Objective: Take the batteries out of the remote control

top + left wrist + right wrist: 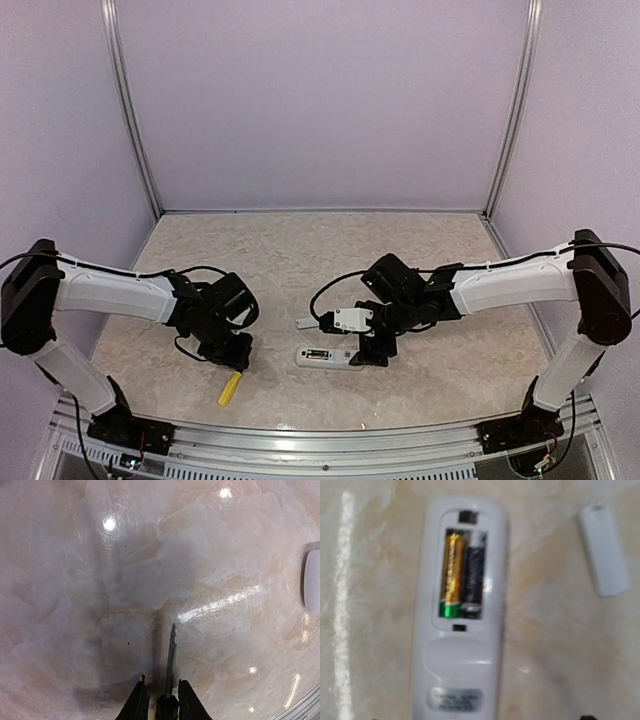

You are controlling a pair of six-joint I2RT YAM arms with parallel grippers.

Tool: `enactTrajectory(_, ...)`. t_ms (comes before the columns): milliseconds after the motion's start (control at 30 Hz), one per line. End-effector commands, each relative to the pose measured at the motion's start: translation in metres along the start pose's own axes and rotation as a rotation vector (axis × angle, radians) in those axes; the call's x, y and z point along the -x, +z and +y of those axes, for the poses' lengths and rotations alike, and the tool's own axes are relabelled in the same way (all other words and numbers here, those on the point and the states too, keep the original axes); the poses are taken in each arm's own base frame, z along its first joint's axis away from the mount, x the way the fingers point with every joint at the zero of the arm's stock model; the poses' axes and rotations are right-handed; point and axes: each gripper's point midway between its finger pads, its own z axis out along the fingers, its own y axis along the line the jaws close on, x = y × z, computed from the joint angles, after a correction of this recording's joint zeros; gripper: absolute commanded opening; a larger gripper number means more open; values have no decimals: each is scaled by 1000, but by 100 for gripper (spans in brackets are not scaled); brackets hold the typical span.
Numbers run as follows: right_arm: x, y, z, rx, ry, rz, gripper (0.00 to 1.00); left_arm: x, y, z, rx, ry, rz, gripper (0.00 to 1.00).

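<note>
The white remote control (460,630) lies on the table with its back up and its compartment uncovered. Two batteries sit side by side in it, a brassy-gold one (452,575) and a dark one (474,572). In the top view the remote (322,357) lies near the front, and my right gripper (372,348) hovers over its right end, open and empty. Both fingertips just show at the bottom edge of the right wrist view. My left gripper (160,700) is closing on a yellow-handled screwdriver (230,388), whose metal shaft (171,655) points out between the fingers.
The small white cover piece (605,550) lies loose on the table beside the remote; in the top view it (306,323) is just behind the remote's left end. A white rounded edge (313,580) shows at the right of the left wrist view. A metal rail (320,435) runs along the front.
</note>
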Motion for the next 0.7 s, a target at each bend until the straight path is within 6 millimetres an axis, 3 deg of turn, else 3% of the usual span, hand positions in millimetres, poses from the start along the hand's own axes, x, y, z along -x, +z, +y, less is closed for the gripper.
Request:
enactTrajectory(0,-3,-16,2,-36,13,7,84,-1,2,-7,-4,33,15,16)
enactTrajectory(233,-2,-31,-5,-98,23,-16,84,5,-4,-9,3,45,-6,1)
enactTrajectory(367,14,-41,-25,-200,77,-88,83,27,-28,-15,-7,38,-82,0)
enactTrajectory(467,33,-54,-48,-290,186,-179,83,55,-56,-18,-33,13,-176,0)
enactTrajectory(600,61,-81,-74,-355,377,-385,82,113,-102,-14,-108,-96,-379,2)
enactTrajectory(667,73,-95,-81,-347,478,-495,81,142,-129,-21,-210,-146,-493,2)
